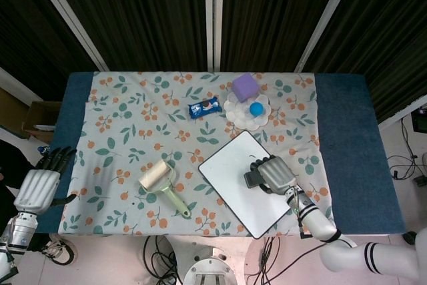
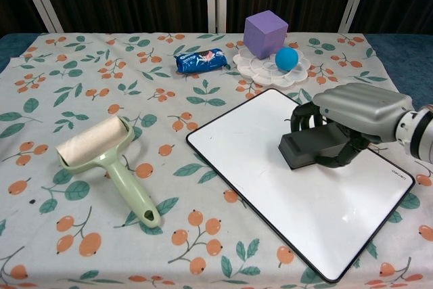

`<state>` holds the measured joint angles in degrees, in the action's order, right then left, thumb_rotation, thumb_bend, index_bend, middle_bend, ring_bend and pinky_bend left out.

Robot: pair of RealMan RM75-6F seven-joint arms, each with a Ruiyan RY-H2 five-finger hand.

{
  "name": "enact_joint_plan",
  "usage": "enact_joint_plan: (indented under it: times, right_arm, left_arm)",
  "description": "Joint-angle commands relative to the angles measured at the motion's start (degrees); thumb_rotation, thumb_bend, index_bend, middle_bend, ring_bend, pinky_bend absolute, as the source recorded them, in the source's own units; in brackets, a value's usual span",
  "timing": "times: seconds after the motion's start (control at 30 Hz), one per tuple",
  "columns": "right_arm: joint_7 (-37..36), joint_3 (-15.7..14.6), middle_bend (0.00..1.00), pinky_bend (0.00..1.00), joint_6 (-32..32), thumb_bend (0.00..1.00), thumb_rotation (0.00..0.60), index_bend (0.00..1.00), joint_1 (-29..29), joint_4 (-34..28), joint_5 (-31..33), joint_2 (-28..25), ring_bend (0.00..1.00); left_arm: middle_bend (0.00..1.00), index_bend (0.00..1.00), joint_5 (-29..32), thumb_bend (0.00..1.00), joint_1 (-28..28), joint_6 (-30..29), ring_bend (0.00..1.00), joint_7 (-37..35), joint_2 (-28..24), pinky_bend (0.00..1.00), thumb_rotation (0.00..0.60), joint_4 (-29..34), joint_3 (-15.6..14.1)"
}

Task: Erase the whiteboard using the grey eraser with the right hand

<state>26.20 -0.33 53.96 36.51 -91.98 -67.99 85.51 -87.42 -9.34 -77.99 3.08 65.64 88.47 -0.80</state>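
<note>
Floral cloth [image 2: 101, 65] — right hand [image 2: 355, 109] fingers around grey eraser [image 2: 314, 148] on whiteboard [image 2: 257, 167]; left hand [image 1: 40, 181], head view only — fingers apart, empty.

Both hands are silver-grey metal shells with black fingers: the right hand [image 2: 357, 109] joins a white forearm with black bands; the left hand [image 1: 38, 185] looks alike.
</note>
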Motion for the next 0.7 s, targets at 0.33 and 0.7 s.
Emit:
enact_joint_plan:
  times: [0.33, 0.7]
  right_arm:
    - [-3.97, -5.54, 0.71, 0.79, 3.48, 0.40, 0.600, 0.85, -4.92, -4.60, -7.35, -5.17, 0.67]
    - [-7.54, -1.03, 0.71, 0.79, 4.56, 0.40, 0.600, 0.85, -4.77, 1.71, -8.66, -0.46, 0.67]
  left_arm:
    - [0.06, 0.07, -0.07, 0.00, 0.05, -0.24, 0.04, -0.07, -0.29, 0.16, 0.600, 0.16, -0.03]
    - [0.06, 0.07, -0.09, 0.00, -0.16, -0.02, 0.04, 0.13, -0.51, 0.16, 0.600, 0.40, -0.05]
